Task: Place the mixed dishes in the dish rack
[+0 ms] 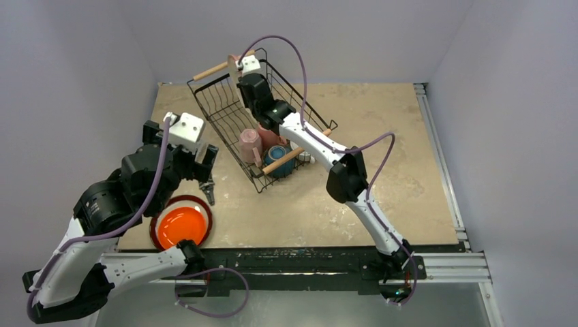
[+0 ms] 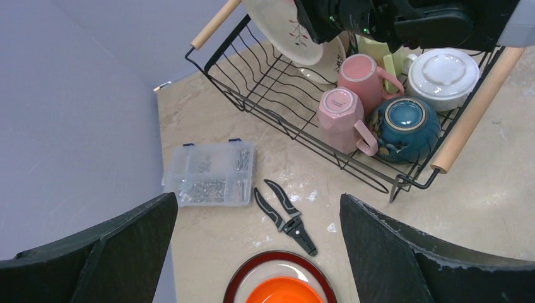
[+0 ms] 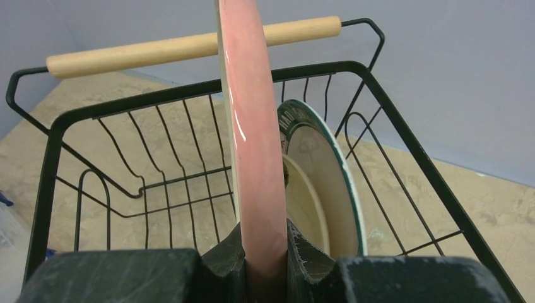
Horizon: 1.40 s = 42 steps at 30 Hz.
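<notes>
Lavender walls point(image 1: 75, 61) — beige marbled tabletop point(image 1: 388, 170)

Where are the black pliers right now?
In the left wrist view, the pliers lie on the table right of the clear screw box, just above the orange plate.

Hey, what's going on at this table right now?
The right fingers hold a pink plate on edge at the far end of the rack, beside a teal-rimmed plate already standing there. Mugs and a bowl sit at the rack's near end. The left fingers hang open over the table, near the orange plate, not yet loaded.
</notes>
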Each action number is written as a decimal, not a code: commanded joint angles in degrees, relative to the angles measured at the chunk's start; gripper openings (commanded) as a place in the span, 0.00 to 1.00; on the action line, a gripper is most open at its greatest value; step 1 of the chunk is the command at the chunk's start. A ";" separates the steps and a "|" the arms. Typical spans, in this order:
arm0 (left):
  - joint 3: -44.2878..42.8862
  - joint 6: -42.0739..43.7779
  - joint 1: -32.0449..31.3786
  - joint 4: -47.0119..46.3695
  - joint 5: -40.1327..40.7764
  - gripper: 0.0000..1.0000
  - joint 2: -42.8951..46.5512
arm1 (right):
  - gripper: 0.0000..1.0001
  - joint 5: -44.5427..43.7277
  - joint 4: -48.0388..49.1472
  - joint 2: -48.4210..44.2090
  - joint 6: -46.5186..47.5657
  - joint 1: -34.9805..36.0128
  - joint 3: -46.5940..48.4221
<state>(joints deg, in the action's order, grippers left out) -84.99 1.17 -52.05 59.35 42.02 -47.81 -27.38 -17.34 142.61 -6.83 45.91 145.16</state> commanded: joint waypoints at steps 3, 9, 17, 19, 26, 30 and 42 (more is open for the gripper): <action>-1.48 -0.70 0.62 0.78 0.57 1.00 -1.34 | 0.00 -3.77 13.30 -0.94 6.55 1.99 3.65; -2.29 -2.78 0.72 2.22 1.38 1.00 -1.97 | 0.00 -3.97 13.94 0.65 8.51 1.98 2.03; -3.79 -1.79 0.84 1.91 1.56 1.00 -3.31 | 0.00 -2.78 12.39 1.11 5.22 1.99 -0.70; -3.61 -1.85 0.98 1.47 0.91 1.00 -3.43 | 0.00 -2.48 11.81 0.94 4.38 1.95 -1.63; -3.60 -2.09 1.20 1.97 1.33 1.00 -3.26 | 0.37 -3.00 10.21 0.10 2.67 1.81 -3.31; -3.73 -2.59 1.28 2.40 1.66 1.00 -3.32 | 0.56 -4.13 8.72 -1.13 2.07 1.81 -2.33; -4.57 -10.08 1.37 3.68 0.08 1.00 -5.89 | 0.83 -0.11 -5.53 -15.28 -4.85 1.81 -3.57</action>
<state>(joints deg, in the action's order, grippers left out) -87.68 -3.86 -51.00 62.35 42.41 -52.34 -29.54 -19.20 139.70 -7.60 47.62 142.02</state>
